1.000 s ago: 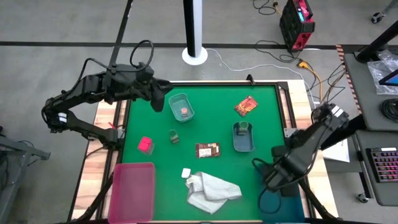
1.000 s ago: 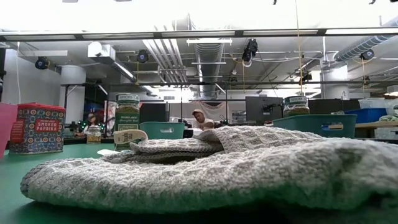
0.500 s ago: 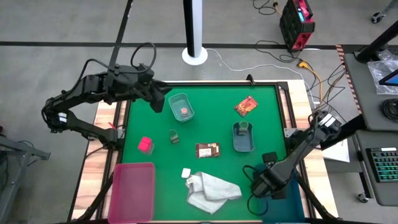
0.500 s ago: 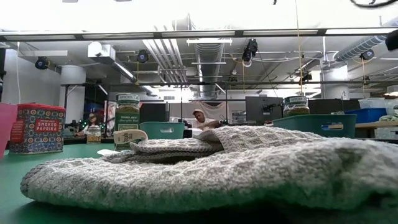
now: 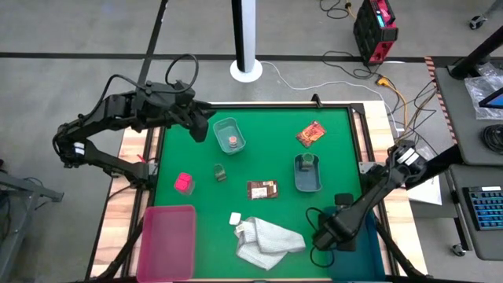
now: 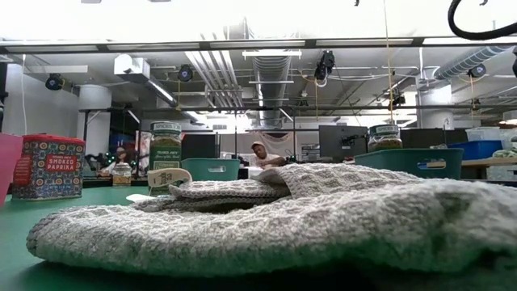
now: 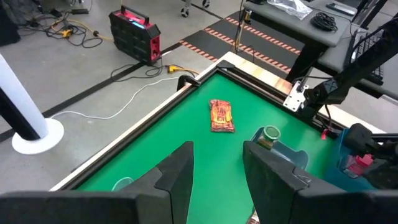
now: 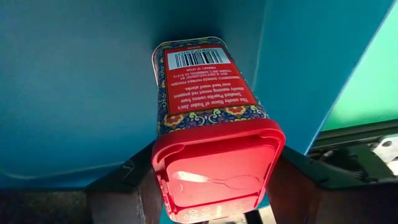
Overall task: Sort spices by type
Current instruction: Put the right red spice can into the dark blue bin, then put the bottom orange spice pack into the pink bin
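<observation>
My right gripper point(image 5: 322, 238) is shut on a red paprika tin point(image 8: 208, 118) and points down into a dark blue bin point(image 5: 363, 258) at the table's near right corner. My left gripper point(image 7: 214, 171) hangs open, with nothing between its fingers, high over the far left of the table point(image 5: 203, 119). A second red tin point(image 5: 184, 183) stands on the mat. A pink-topped jar point(image 5: 233, 141) and a green jar point(image 5: 307, 159) each stand in a pale tray. Another green jar point(image 5: 220, 172), a red-orange packet point(image 5: 310, 134) and a brown packet point(image 5: 262, 189) lie loose. My right gripper pinches the tin between its two fingers point(image 8: 124, 190) at the red lid end point(image 8: 214, 171), one finger on each side. The fingers come from above, slanting steeply down. The tin points away from them, its far end point(image 8: 185, 50) low in the blue bin; whether it touches the bin I cannot tell.
A grey-white cloth point(image 5: 269, 240) lies crumpled at the near middle and fills the low view point(image 6: 283, 218). A pink bin point(image 5: 167, 240) sits at the near left, with a small white item point(image 5: 234, 218) beside the cloth. The blue bin's walls point(image 8: 74, 81) stand close around the held tin.
My right gripper has gone down into the blue bin with the red tin, shifting a little toward the table's near left and rolling somewhat. Most of that drop came early in the second. The left arm has kept still.
</observation>
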